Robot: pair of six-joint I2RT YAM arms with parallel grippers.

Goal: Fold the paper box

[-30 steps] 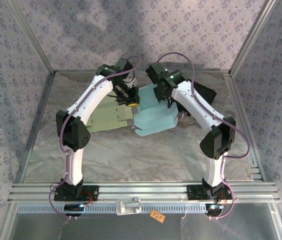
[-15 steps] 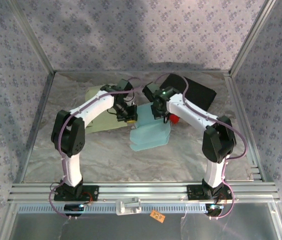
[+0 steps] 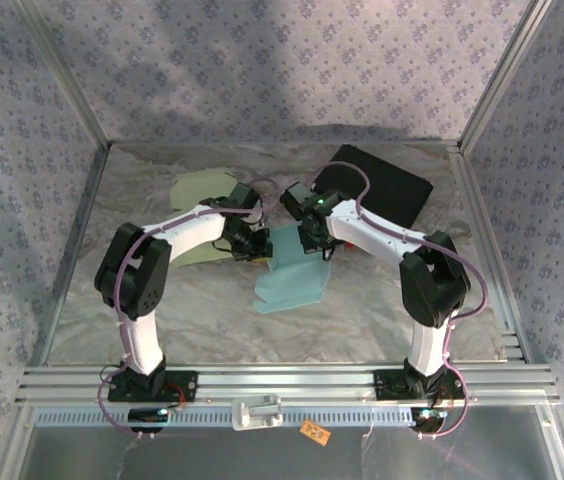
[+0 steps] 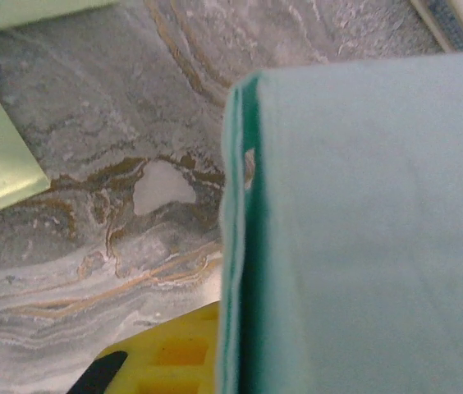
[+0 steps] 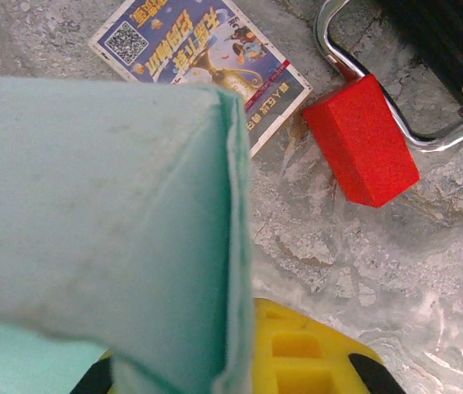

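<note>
The left tool [image 3: 253,244] is closed on the left edge of the teal paper box [image 3: 290,278]. In the left wrist view the doubled card edge runs down past one yellow finger [image 4: 162,365], and the other finger is hidden behind the sheet. The right tool [image 3: 314,243] is likewise pinched shut on the opposite edge, where its wrist view shows the teal wall folded over and dropping beside a yellow finger [image 5: 305,353]. Between the two tools the box hangs near the middle of the marbled grey table [image 3: 362,310], partly formed. Its upper end is held up and its lower end slopes down toward the near side.

The box looks like thin, light card. It should bend readily along its creases, but it is likely to buckle or crumple if it is squeezed mid-panel or pulled unevenly. The safest holds are probably the doubled edges and corners, close to a fold line, with both tools moving together so the sheet does not tear or slip out.

Pale green paper sheets [image 3: 202,190] lie flat to the left, just behind the left arm. To the right of the box a red block with a chrome handle [image 5: 363,139] sits near a printed colour leaflet [image 5: 203,45]. A black rectangular case [image 3: 387,185] lies beyond them. These crowd the right tool's side, so a wide sweep there could knock them.
</note>
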